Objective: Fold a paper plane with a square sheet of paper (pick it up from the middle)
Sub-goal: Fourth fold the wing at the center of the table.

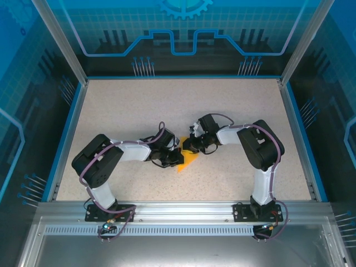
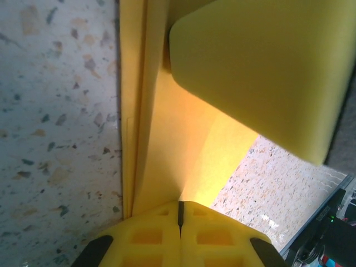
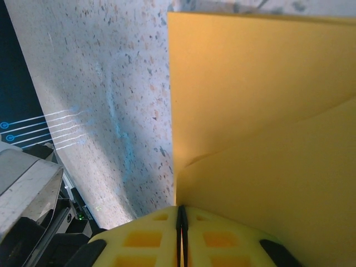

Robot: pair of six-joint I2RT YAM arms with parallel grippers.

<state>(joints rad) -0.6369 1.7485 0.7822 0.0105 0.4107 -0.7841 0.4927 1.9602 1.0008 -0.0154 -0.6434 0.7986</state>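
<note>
Paper (image 1: 189,161), partly folded, lies at the middle of the bench (image 1: 111,111); I see the left gripper (image 2: 179,219) clamped on one edge, pads pressed together, and the right gripper (image 3: 181,214) opening at another

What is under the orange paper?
The orange paper seems to lie on the speckled table, which shows around its edges. Directly beneath is hidden by the paper itself, the left gripper and the right gripper.
</note>
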